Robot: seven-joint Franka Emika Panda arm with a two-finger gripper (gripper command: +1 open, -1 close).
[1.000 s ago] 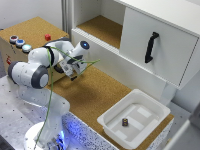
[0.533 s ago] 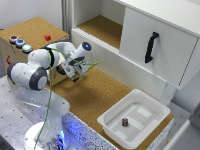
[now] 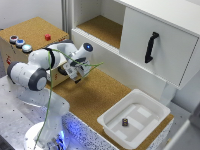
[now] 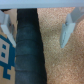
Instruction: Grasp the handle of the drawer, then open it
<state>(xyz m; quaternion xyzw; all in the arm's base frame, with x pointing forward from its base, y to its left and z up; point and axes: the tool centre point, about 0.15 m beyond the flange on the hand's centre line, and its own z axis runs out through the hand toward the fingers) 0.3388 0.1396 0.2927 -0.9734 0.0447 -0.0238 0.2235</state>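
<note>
The arm's gripper (image 3: 78, 75) is hanging low over the cork table (image 3: 100, 92), close to the box with coloured buttons (image 3: 25, 42). In the wrist view its fingers (image 4: 67, 27) are standing spread apart with nothing between them. The black handle (image 3: 151, 47) is sitting upright on the white drawer (image 3: 160, 55) front, well apart from the gripper, toward the exterior view's right. A white tray (image 3: 135, 117) is lying below the drawer.
</note>
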